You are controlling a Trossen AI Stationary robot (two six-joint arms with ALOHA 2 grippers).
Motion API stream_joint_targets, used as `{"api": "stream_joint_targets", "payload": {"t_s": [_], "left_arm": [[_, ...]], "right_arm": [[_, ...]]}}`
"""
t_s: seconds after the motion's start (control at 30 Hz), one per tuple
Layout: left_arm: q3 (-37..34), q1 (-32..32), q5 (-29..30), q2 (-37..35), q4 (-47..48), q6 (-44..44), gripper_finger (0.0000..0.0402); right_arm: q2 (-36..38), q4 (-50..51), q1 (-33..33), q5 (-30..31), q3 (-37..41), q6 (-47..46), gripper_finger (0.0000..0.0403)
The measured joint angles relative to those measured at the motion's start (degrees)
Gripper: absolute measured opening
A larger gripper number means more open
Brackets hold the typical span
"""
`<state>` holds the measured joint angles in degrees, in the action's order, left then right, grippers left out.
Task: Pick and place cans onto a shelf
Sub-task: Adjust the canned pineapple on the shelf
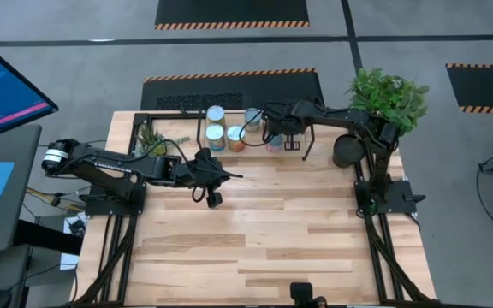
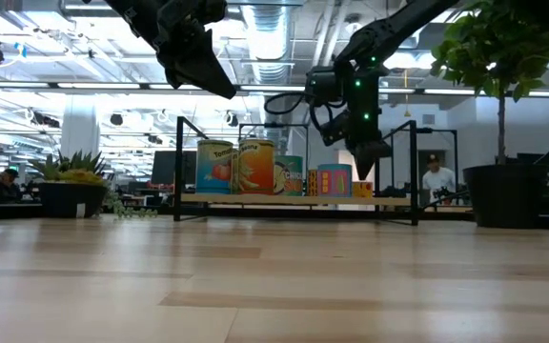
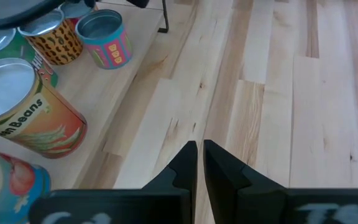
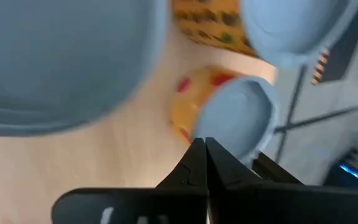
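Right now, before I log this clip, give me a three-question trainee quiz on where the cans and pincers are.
1. True or false: the left pincer is holding a can.
2. Where do the cans stand: A) on the bare table, B) on the shelf, C) in the plant pot?
3. Which pincer hangs over the shelf, among the cans?

Key
1. False: it is shut on nothing, over bare table.
2. B.
3. The right pincer, shut and empty.

Blurred can tops [image 4: 241, 121] in the right wrist view; tomato can [image 3: 8, 183] cut off by the left wrist view's edge.
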<state>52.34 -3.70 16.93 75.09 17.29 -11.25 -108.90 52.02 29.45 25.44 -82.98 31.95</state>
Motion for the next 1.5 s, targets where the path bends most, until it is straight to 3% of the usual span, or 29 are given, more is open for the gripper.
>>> {"api": "stream_joint_targets", "payload": {"t_s": [0.2,0.4,1.0,1.3,1.37,1.5], "left_arm": [[0.00,0.00,0.00,0.00,-0.01,-0.44,0.0015],[-0.02,0.00,0.00,0.00,0.11,-1.28,0.0015],[-0.02,0.00,-0.14,0.00,0.36,-1.41,0.0015],[-0.02,0.00,-0.17,0.00,0.36,-1.46,0.0015],[-0.02,0.00,-0.17,0.00,0.36,-1.47,0.0015],[-0.02,0.00,-0.30,0.00,0.36,-1.64,0.0015]], "right_arm": [[-1.58,0.72,-0.09,-2.41,0.13,0.05,0.0003],[-2.82,0.39,-0.39,1.51,-0.02,-0.44,0.0003],[-0.96,4.41,-0.99,3.88,-0.14,-3.15,0.0007],[-0.87,6.28,-1.05,6.44,-6.13,-4.11,0.0008],[-0.85,4.74,-0.79,7.98,-7.39,-3.50,0.0008],[-1.08,-1.12,2.93,5.51,-7.77,-3.77,0.0008]]}}
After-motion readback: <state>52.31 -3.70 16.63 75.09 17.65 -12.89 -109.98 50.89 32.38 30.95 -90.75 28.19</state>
